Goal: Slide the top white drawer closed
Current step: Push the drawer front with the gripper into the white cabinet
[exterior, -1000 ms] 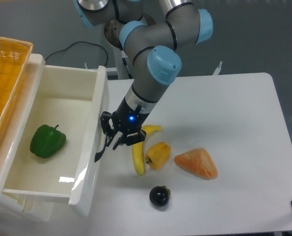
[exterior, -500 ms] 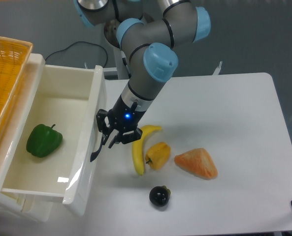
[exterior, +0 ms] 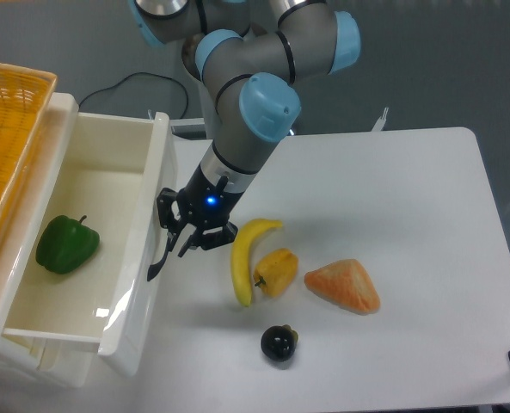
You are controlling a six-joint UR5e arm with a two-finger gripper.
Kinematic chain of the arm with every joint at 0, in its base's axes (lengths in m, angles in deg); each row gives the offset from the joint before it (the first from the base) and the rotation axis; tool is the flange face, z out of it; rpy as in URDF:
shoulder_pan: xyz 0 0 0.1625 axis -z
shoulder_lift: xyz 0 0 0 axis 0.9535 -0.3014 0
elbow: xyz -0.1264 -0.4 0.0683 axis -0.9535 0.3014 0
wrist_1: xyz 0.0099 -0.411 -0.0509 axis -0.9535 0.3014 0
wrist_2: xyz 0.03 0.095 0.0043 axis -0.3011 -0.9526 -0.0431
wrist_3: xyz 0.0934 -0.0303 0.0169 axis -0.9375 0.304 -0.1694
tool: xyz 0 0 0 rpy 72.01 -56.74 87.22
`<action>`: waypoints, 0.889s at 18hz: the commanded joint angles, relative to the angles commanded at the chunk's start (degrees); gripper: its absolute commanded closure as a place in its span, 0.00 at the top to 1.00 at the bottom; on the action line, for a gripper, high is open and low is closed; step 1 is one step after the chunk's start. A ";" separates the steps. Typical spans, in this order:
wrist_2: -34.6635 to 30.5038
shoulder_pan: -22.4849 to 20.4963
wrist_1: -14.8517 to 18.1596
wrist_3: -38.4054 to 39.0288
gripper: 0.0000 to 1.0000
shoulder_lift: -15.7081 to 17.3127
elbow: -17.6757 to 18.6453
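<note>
**One drawer partly open, jaws at its front panel**

The top white drawer (exterior: 82, 232) stood pulled out at the left of the tabletop (exterior: 392, 215), a green pepper (exterior: 65, 245) inside. The gripper (exterior: 184, 238) pressed against the front panel; whether the jaws were spread or closed could not be told. A good push would stay level and straight along the drawer's travel. The banana (exterior: 244, 262) lay just beside the gripper; the orange basket (exterior: 5, 129) bordered the far side.

Arm angled down and left, claw (exterior: 184, 239) low, its fingers close together, blue light on the wrist.
</note>
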 joint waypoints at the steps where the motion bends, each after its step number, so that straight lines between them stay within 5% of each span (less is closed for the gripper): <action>1: 0.09 0.26 0.00 0.09 0.26 0.17 0.00; 16: 0.44 3.87 0.00 2.46 0.26 0.88 0.18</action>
